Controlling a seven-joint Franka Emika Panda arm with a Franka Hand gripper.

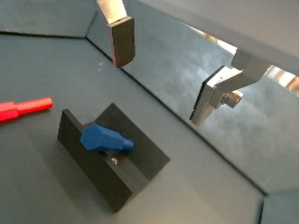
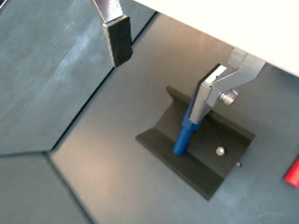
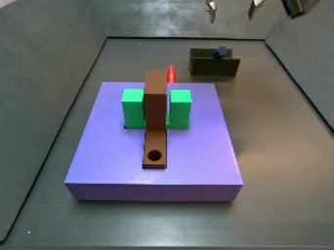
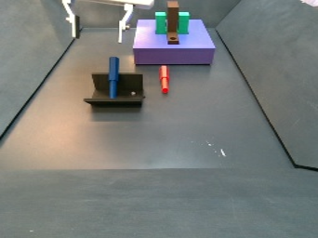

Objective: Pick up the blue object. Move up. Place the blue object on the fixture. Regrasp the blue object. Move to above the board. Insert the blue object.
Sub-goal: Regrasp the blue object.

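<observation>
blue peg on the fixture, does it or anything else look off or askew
Nothing stands out. The blue peg rests in the fixture's groove, untouched. The gripper hangs open above, holding nothing. The red peg lies flat on the floor beside the fixture, and the board's blocks sit square.

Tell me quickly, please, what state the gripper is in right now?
Gripper: open and empty, raised above the floor, apart from the blue object, which leans in the fixture.

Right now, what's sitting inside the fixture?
The blue object lies in the fixture, leaning on its back wall. The pincer hangs open above, empty. The channel floor beneath the peg is hidden.
</observation>
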